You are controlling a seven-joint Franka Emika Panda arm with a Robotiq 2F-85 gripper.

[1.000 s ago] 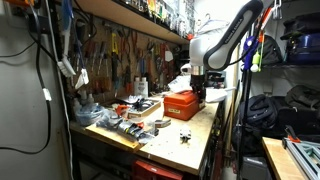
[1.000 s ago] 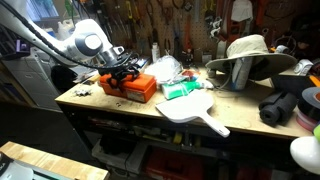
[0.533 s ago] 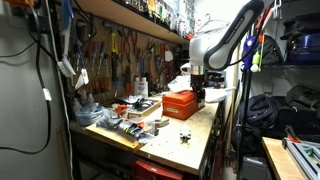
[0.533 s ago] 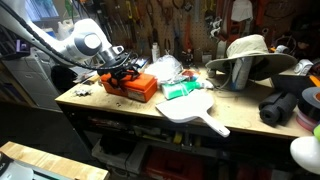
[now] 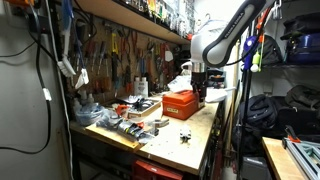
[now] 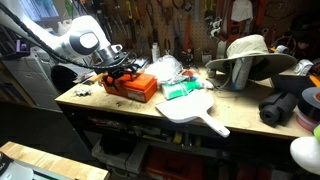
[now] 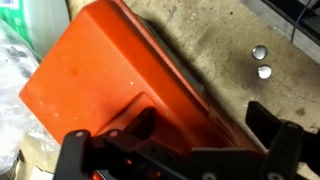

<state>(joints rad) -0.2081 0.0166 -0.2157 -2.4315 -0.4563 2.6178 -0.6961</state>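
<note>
An orange plastic box (image 5: 181, 104) lies on the wooden workbench (image 5: 200, 135); it also shows in the other exterior view (image 6: 135, 87) and fills the wrist view (image 7: 105, 70). My gripper (image 5: 198, 94) hangs just over the box's edge, also seen in an exterior view (image 6: 122, 74). In the wrist view the gripper (image 7: 205, 125) is open and empty. One dark finger is over the box's recessed side. The other finger is over the bare bench beside it. I cannot tell whether a finger touches the box.
A white paddle-shaped board (image 6: 195, 108), a green packet (image 6: 180, 88), a crumpled plastic bag (image 6: 168, 68) and a wide-brimmed hat (image 6: 250, 52) lie further along the bench. Loose tools and parts (image 5: 125, 115) crowd one end. Two small metal discs (image 7: 262, 60) lie by the box. A pegboard of tools stands behind.
The arm's upper links have shifted slightly upward. The gripper stays over the orange box, still open.
</note>
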